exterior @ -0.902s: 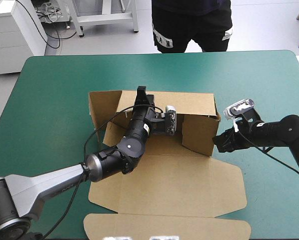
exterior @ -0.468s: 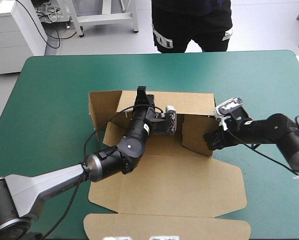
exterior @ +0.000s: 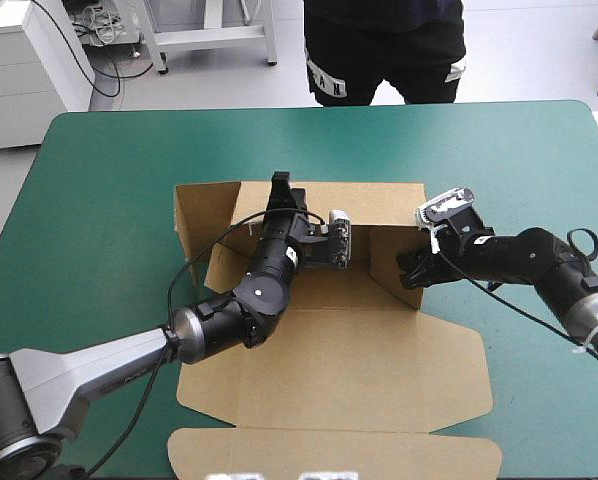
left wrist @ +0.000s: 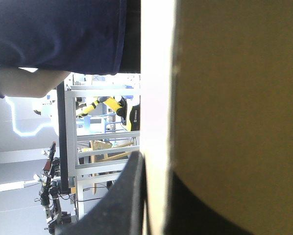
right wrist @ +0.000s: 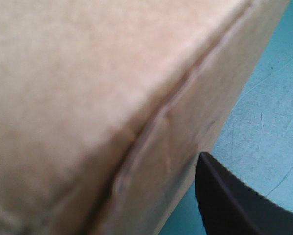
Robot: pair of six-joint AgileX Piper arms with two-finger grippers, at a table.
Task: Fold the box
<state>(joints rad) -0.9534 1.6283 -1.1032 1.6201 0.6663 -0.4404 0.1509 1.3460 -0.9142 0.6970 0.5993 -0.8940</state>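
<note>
- The box, a cut sheet of matte brown board, lies in the middle of the table's teal-green cover. It is half raised. Its far wall and right wall stand up, and a left flap leans outward at the far left corner. The wide lid panel lies flat toward the near edge.
- The left gripper, a pair of broad black curved fins, comes in from the near left with its arm stretched over the box's floor. It is clenched on the top edge of the far wall, with the board held between its fingers.
- The right gripper sits at the outer face of the right wall, close to that wall's near end and touching it. No view shows whether it is released or clenched.
- Only the high view shows the whole layout, with both arms at once.
- Only the left wrist view shows the grasp up close. The wall's pale cut edge runs straight ahead from the gripper, with the smooth brown face on one side of it.
- The right wrist view alone shows the surface detail. A pressed crease runs along the brown board where two faces meet. Just beside the board, the teal-green cover carries fine scratches.
</note>
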